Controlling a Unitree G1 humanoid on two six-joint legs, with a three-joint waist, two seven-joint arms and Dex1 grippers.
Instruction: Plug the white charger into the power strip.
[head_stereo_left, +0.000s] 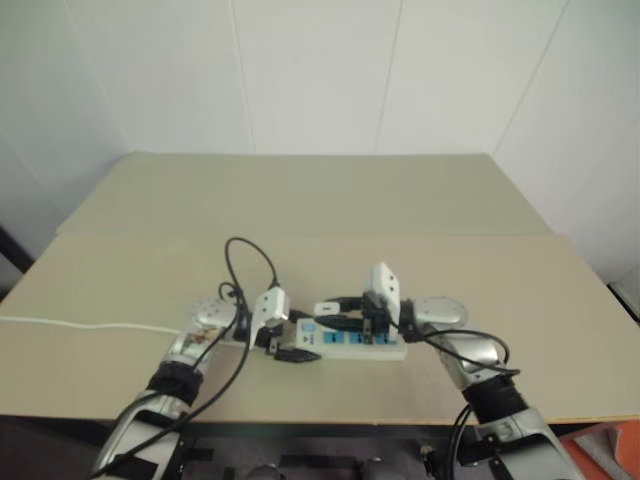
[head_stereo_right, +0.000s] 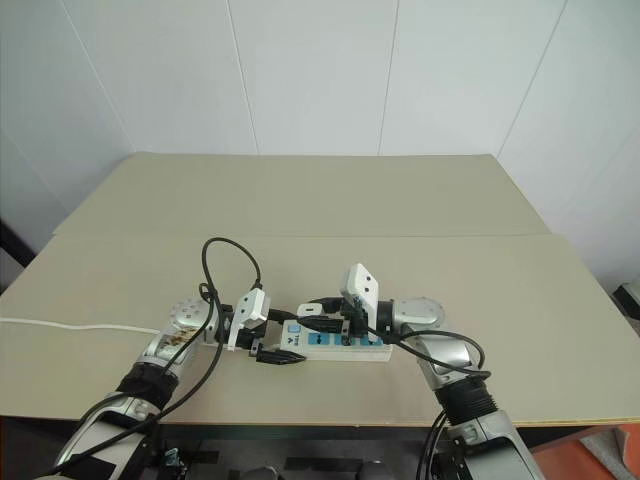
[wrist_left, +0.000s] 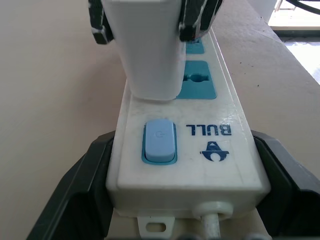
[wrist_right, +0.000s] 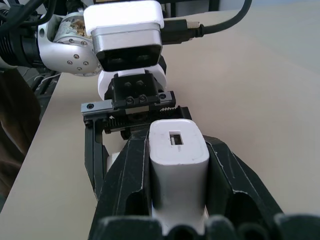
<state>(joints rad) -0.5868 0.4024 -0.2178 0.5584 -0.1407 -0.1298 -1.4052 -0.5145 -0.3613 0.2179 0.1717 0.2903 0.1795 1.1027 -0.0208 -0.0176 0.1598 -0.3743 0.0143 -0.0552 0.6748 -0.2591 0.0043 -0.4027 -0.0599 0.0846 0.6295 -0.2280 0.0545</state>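
Observation:
The power strip (wrist_left: 200, 165) lies near the table's front edge (head_stereo_left: 355, 345), with its blue switch (wrist_left: 160, 140) at the end toward my left arm. My left gripper (wrist_left: 186, 150) is shut on that end, one black finger (wrist_left: 82, 192) on each long side. The white charger (wrist_left: 150, 50) stands upright on the strip, its lower end meeting the strip's face at the socket nearest the switch; its pins are hidden. My right gripper (wrist_right: 177, 145) is shut on the white charger (wrist_right: 177, 160), its fingers (wrist_left: 199, 20) clamping the charger's sides from above.
A thin white cord (head_stereo_left: 80, 325) runs left along the tan table (head_stereo_left: 300, 200). Black cables (head_stereo_left: 250, 250) loop above my left wrist. Two blue sockets (wrist_left: 197, 85) stand free beyond the charger. An orange object (head_stereo_left: 610, 450) sits below the table's right corner.

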